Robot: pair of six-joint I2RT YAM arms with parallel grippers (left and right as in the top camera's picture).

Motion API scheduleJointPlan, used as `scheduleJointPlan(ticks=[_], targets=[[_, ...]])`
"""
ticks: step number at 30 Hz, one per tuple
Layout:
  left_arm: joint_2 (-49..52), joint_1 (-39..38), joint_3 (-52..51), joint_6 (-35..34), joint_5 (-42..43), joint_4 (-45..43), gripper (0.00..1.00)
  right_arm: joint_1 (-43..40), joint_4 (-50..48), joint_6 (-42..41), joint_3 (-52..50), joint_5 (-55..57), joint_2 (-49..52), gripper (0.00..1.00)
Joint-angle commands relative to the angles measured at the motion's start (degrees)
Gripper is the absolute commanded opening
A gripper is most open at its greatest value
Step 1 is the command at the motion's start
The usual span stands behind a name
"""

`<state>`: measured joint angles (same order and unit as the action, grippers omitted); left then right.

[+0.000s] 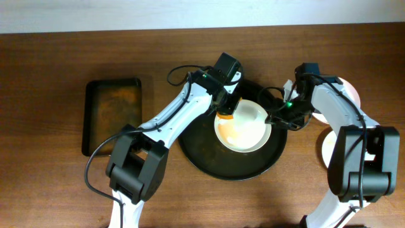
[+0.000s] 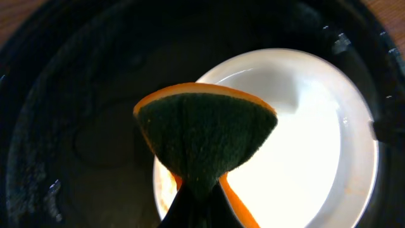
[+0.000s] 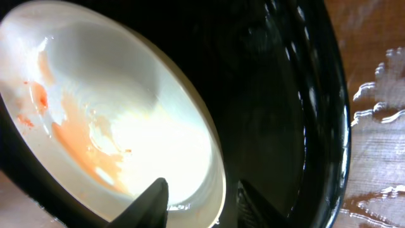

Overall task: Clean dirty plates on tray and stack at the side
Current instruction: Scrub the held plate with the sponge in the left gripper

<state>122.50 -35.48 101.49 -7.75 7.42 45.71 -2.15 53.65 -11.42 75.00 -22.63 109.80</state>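
Right gripper (image 3: 201,201), closest to its wrist camera: two dark fingers (image 3: 154,197) standing open with the rim of the smeared plate (image 3: 133,107) between them, not gripped, one finger inside the rim, one outside. Orange smear (image 3: 79,142) runs across the plate floor, with small specks toward the rim. This plate lies within the tray (image 3: 332,133), toward the tray's far side; I cannot tell whether its edge is lifted off the tray floor. Left gripper (image 2: 197,212): closed on a sponge (image 2: 205,136), green scouring face toward the wrist camera and orange backing showing along the top edge. The sponge hangs over the plate's left rim and blocks it from the wrist view; contact cannot be confirmed. From overhead, the left arm (image 1: 171,117) crosses the tray's far-left rim and a black cable (image 1: 272,95) loops over its far-right rim. Right of the tray, on the wooden table (image 1: 50,190): a second plate (image 1: 352,95), partly covered by the right arm (image 1: 335,107), and a third plate (image 1: 326,151), half hidden by that arm's base. Left of the tray, well apart: a rectangular rusty-brown tray (image 1: 114,104).
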Motion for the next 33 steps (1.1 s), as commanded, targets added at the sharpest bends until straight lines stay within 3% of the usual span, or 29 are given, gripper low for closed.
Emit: scheduleJointPlan(ticks=[1, 5, 12, 17, 22, 28, 33], targets=[[1.9, 0.1, -1.0, -0.5, 3.4, -1.8, 0.01, 2.4, -0.8, -0.5, 0.2, 4.3, 0.3, 0.36], [4.5, 0.1, -1.0, -0.5, 4.8, -2.8, 0.01, 4.5, -0.7, -4.1, 0.2, 12.3, 0.3, 0.36], [6.9, 0.0, -1.0, -0.5, 4.9, -3.2, 0.00, 4.4, -3.7, -5.3, -3.0, 13.0, 0.3, 0.35], [8.3, 0.0, -1.1, -0.5, 5.1, -3.0, 0.00, 4.4, -6.2, -5.6, -6.2, 13.0, 0.3, 0.25], [8.3, 0.0, -1.1, -0.5, 4.5, -2.6, 0.01, 4.4, -7.6, -5.6, -8.2, 13.0, 0.3, 0.09], [8.3, 0.0, -1.1, -0.5, -7.5, 0.9, 0.01, 4.4, -7.0, -6.5, -8.2, 14.0, 0.3, 0.04], [8.3, 0.0, -0.7, -0.5, -12.0, 1.8, 0.01, 4.3, -4.1, -10.8, -8.2, 20.3, 0.3, 0.04]])
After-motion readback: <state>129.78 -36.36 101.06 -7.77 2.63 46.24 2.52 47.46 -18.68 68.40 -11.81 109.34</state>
